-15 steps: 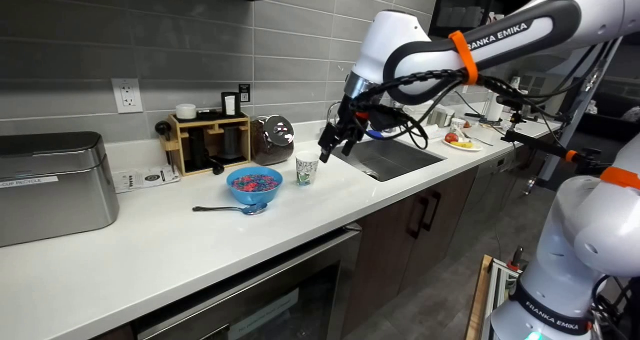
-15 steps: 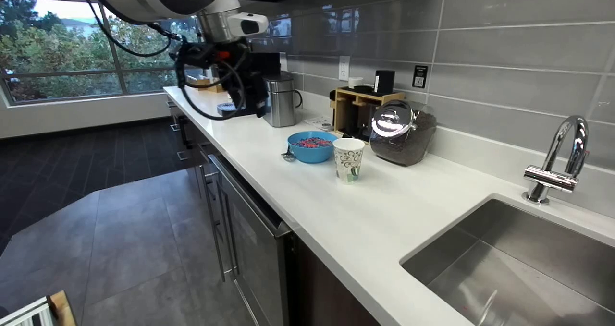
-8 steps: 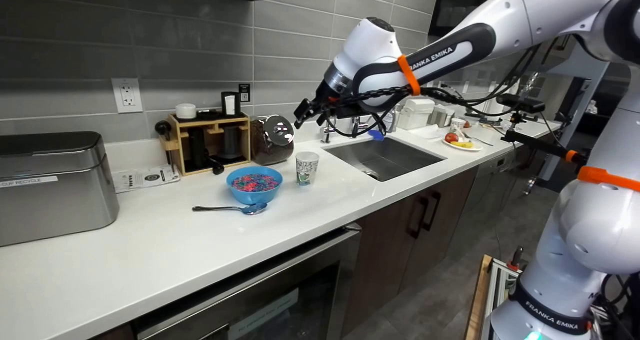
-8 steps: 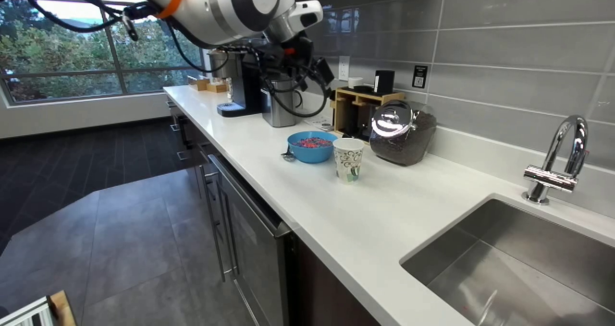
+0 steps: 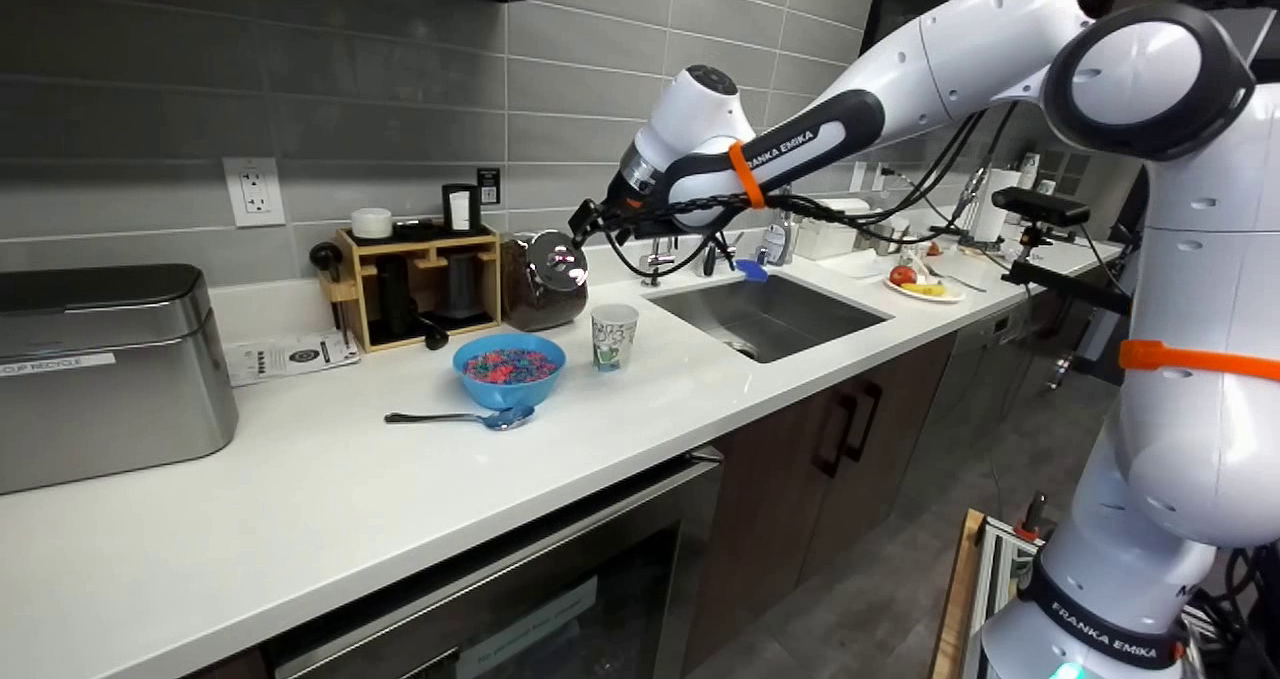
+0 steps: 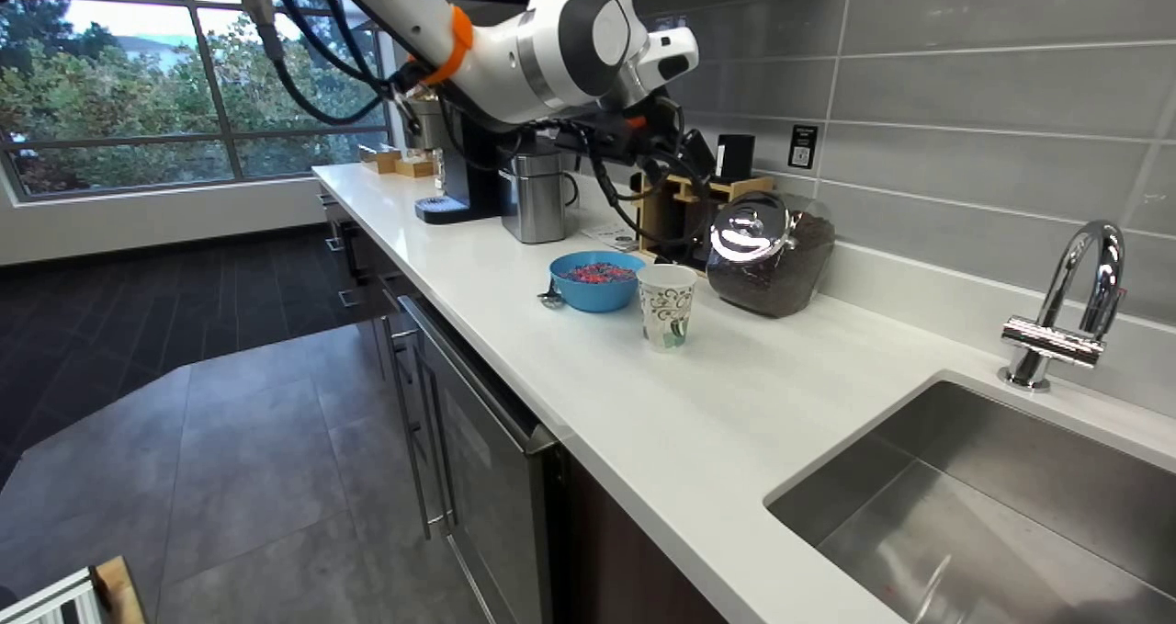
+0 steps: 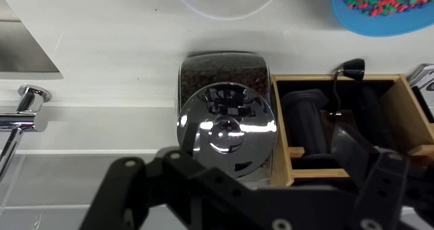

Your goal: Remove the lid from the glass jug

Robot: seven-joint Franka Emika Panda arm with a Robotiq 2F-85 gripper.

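The glass jug (image 5: 525, 294) is a rounded clear jar full of dark beans, standing by the wall beside the wooden rack; it also shows in an exterior view (image 6: 795, 261) and the wrist view (image 7: 223, 69). The lid (image 7: 227, 131) is a shiny round metal cap with a central knob. It sits on the jug's slanted mouth, tilted, in both exterior views (image 5: 557, 261) (image 6: 749, 229). My gripper (image 7: 271, 142) is open and empty, above the jug and apart from it. In the wrist view its left finger overlaps the lid's left part and its right finger overlaps the rack.
The wooden rack (image 5: 420, 289) with dark items stands against the jug's side. A paper cup (image 5: 613, 337) and a blue bowl (image 5: 508, 389) of colourful pellets stand in front, with a spoon (image 5: 460, 417). The sink (image 5: 770, 317), faucet (image 6: 1057, 330) and tiled wall (image 6: 992, 100) are nearby.
My gripper has moved toward the back wall and over toward the jug. The jug, lid and other objects have not moved.
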